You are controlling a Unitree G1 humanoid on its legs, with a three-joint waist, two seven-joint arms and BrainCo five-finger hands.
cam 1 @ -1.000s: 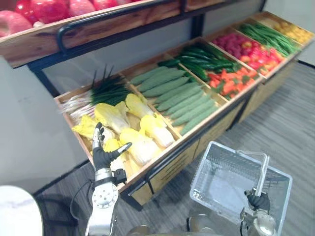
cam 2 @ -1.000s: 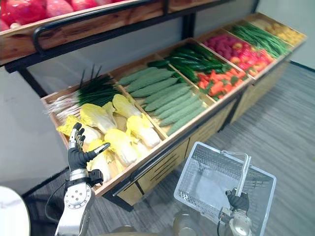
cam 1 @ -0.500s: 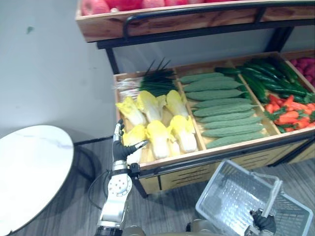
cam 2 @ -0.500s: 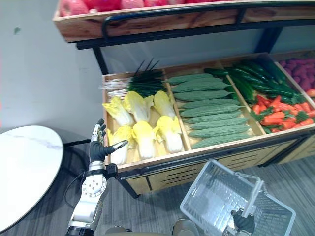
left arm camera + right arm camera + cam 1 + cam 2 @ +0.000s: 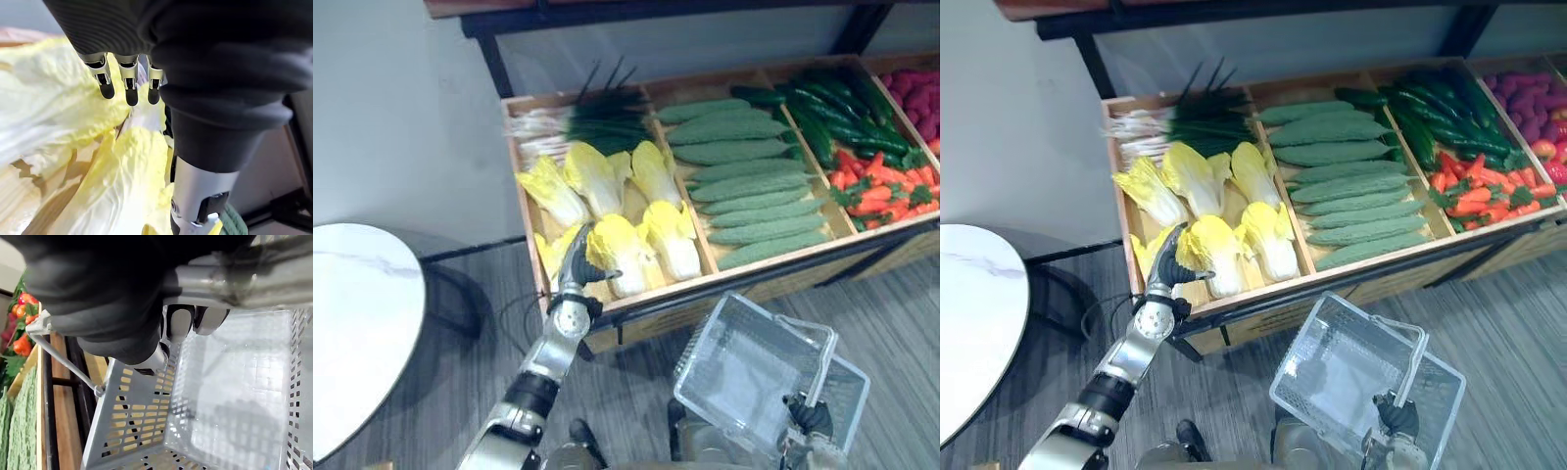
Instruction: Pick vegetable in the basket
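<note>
Several pale yellow napa cabbages point(image 5: 619, 253) lie in the left front bin of the wooden produce stand. My left hand point(image 5: 575, 266) reaches over the bin's front edge, open, with straight fingers point(image 5: 128, 78) just above a cabbage leaf point(image 5: 54, 107) and the thumb out toward the nearest head. Low on the right, my right hand point(image 5: 811, 415) is shut on the handle point(image 5: 244, 279) of a grey plastic basket point(image 5: 773, 313), which hangs empty in front of the stand.
The stand also holds green onions point(image 5: 573, 117), ridged green gourds point(image 5: 744, 186), dark cucumbers point(image 5: 822, 117) and carrots point(image 5: 881, 191). A white round table point(image 5: 352, 313) stands at the left. A dark rail runs above the bins.
The camera has shifted, so the stand sits higher in the picture. My left hand has gone forward and down to above a cabbage. The right hand still holds the basket.
</note>
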